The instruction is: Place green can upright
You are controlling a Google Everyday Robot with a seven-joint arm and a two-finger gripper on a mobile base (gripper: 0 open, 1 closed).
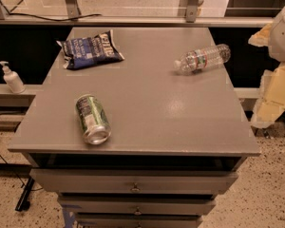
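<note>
The green can (91, 118) lies on its side on the front left part of the grey cabinet top (147, 103). One silver end faces the front edge and the body points away toward the back. My gripper (274, 91) shows as pale cream parts at the right edge of the camera view. It is beyond the cabinet's right side, far from the can and touching nothing on the top.
A blue snack bag (90, 49) lies at the back left of the top. A clear plastic water bottle (203, 58) lies on its side at the back right. A white pump bottle (10, 78) stands on a ledge to the left. Drawers (133, 186) are below the front edge.
</note>
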